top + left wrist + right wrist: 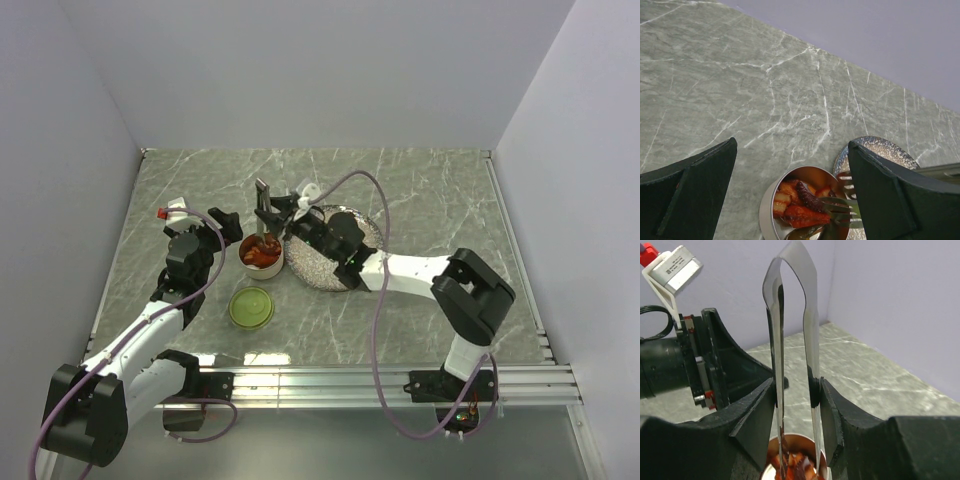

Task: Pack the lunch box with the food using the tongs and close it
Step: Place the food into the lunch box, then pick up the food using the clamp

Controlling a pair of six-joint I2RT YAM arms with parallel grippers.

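Olive-green, the lid (251,307) lies on the table at six o'clock of the tin (262,271), so closing is not yet done. The tin holds food (800,207). The plate (312,268) at its three o'clock looks bare where visible, so packing seems nearly over. The right claw (796,392) pinches the tongs (810,340) upright, tips in the tin. The left claw (228,226), at ten o'clock, is spread wide and empty.

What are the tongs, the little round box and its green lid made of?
The tongs look like thin bent metal: grey and smooth, with mirror-like reflections. The lunch box looks like shiny steel, because its rim and wall gleam. The lid is dull olive green, maybe plastic or silicone. It is too small to tell.
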